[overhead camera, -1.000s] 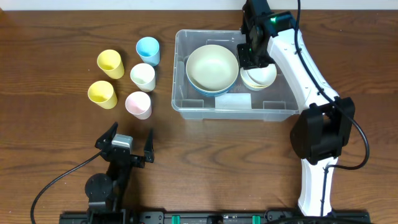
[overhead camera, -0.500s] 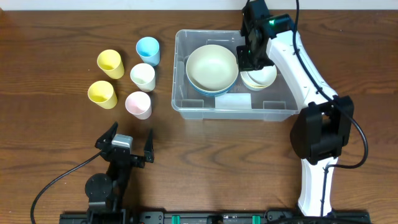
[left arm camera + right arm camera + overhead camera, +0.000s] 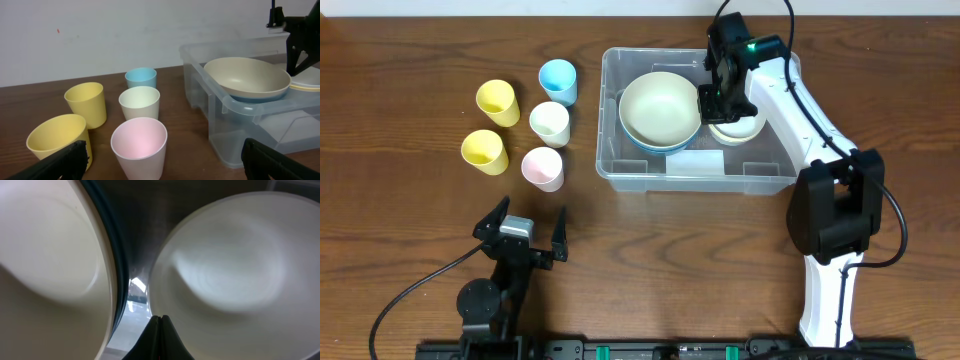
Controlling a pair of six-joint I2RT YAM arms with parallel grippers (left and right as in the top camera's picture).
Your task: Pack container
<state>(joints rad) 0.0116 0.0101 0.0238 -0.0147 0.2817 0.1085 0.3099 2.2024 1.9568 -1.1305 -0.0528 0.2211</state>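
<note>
**A:** What's on the table (image 3: pixel 400 60), by count?

**B:** Five cups at 10 o'clock: two yellow (image 3: pixel 497 101) (image 3: pixel 483 150), one blue (image 3: pixel 558 80), one cream (image 3: pixel 550 122) and one pink (image 3: pixel 543 167). All stand upright, close together but apart. There is one container (image 3: pixel 760 182) at about 1 o'clock. Its 9 o'clock half holds a big cream bowl (image 3: pixel 660 108) nested in a blue bowl (image 3: pixel 257 98). A stack of smaller white bowls (image 3: pixel 738 128) sits on its 3 o'clock side. I cannot tell how many are in that stack.

**A:** Anything different from a second ago?

**B:** The right gripper (image 3: pixel 160 324) stood over the white bowls then, with its jaws a crack apart. It has slid a little toward 9 o'clock and now sits over the gap between the two stacks. The cups, the bowls and the left arm are where they were.

**A:** And the fingers?

**B:** The right fingers (image 3: pixel 150 341) are pressed tip to tip with nothing between them. Their point is down between the cream bowl and the white bowls, at the white rim; contact is unclear. The left gripper (image 3: pixel 526 228) rests at 7 o'clock, spread as wide as it goes. It holds nothing, and the pink cup is nearest to it.
</note>
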